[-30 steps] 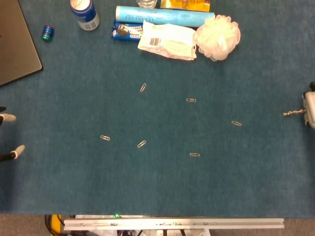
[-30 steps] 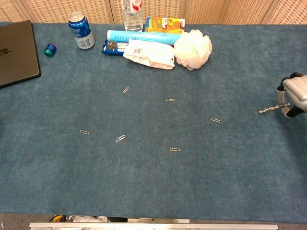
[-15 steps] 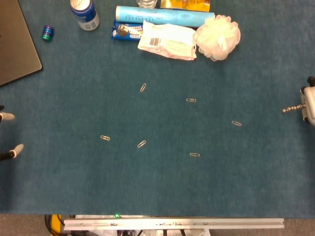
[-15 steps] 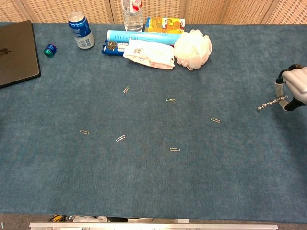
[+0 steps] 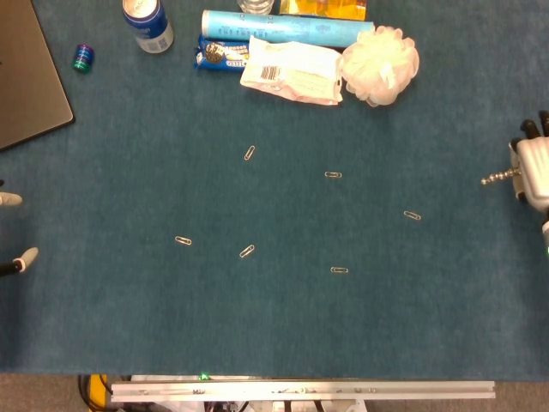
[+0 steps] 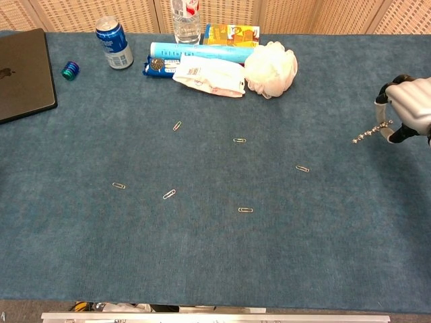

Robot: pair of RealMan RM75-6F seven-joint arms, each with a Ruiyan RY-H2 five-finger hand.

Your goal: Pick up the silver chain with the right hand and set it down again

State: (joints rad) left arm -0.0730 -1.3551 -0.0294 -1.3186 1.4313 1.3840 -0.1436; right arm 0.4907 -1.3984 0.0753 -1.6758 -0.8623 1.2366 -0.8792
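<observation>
Since one second ago, the right hand (image 6: 409, 108) has been moved up and a little toward the middle of the table, and the silver chain (image 6: 372, 132) has been carried with it. The chain is held at its one end by the curled fingers (image 6: 384, 114) of this hand, and the rest of it sticks out to the left as a short line of small links. In the head view the same hand (image 5: 533, 169) is seen at the right edge, with the chain (image 5: 497, 178) pointing toward the table centre. Whether the free end touches the blue table cover (image 6: 215, 256) cannot be told. Only two white fingertips of the left hand (image 5: 12, 232) are seen at the left edge of the head view, spread apart, and nothing is seen in them. Several paper clips (image 6: 169, 194) are scattered on the middle of the cover, well apart from the chain. At the far side a soda can (image 6: 113, 43), a white mesh sponge (image 6: 271, 68), a white packet (image 6: 209, 76) and a light blue tube (image 6: 202, 50) are placed, and a dark laptop (image 6: 23, 74) lies at the left.
</observation>
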